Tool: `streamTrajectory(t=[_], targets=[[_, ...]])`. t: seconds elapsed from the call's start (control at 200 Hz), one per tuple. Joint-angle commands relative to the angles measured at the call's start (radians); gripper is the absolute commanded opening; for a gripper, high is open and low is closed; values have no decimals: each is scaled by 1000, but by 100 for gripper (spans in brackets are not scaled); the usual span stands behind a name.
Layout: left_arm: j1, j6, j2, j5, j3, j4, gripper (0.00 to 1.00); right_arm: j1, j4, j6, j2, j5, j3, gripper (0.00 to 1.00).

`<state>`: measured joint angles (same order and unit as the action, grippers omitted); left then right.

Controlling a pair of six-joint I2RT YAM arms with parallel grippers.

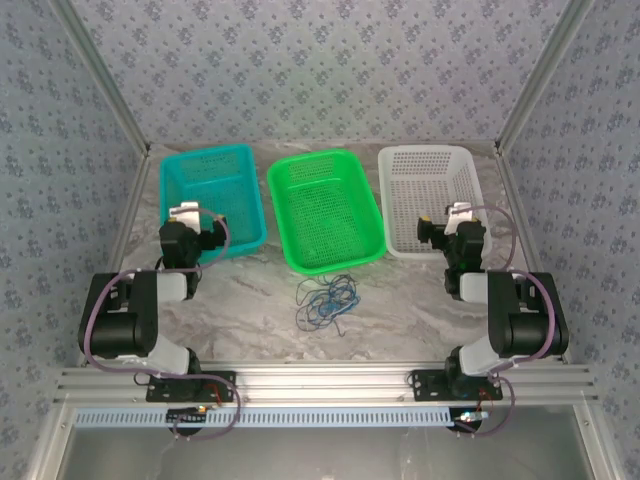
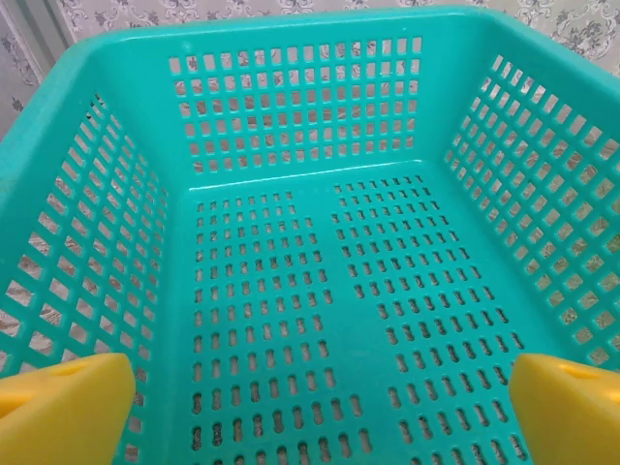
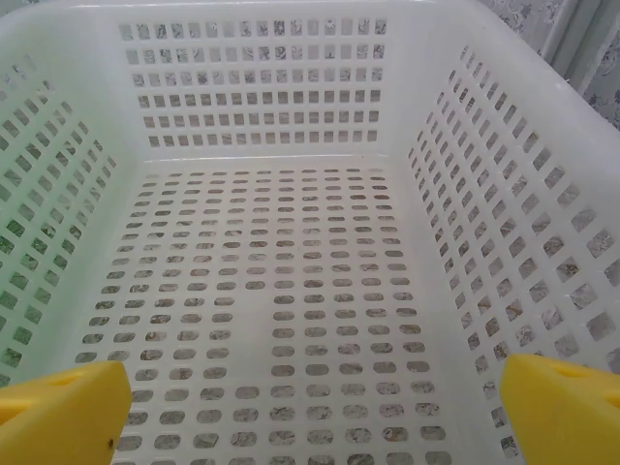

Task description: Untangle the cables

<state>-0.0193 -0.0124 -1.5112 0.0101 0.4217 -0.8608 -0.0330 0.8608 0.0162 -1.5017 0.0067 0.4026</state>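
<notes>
The left gripper (image 2: 315, 417) is spread wide and holds nothing, its yellow fingers (image 2: 63, 407) seen at the lower corners over the floor of the teal basket (image 2: 291, 34). The right gripper (image 3: 310, 412) is likewise held wide and unladen over the white basket (image 3: 271, 15). A green basket (image 1: 322, 163) is set between the two. The cables (image 1: 325, 300), thin blue and dark strands loosely tangled, are found on the desk (image 1: 420, 305) just in front of the green basket, well apart from both grippers.
</notes>
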Motion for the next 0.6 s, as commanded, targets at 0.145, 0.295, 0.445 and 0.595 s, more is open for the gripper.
streamTrajectory(t=[0.145,0.295,0.445,0.595], targets=[[-2,-7,-23,-24,-7,51,100,-5,-69,9,-18,-7,-6,100],[-2,-8,-21,-22,-8,51,99,-10,-71,4,-19,-16,-6,100],[-4,-9,-21,-21,-8,51,99,-12,-71,4,-19,-20,-7,100],[-11,-13,-23,-10,-8,51,100,-17,-71,0,-17,-31,-6,100]])
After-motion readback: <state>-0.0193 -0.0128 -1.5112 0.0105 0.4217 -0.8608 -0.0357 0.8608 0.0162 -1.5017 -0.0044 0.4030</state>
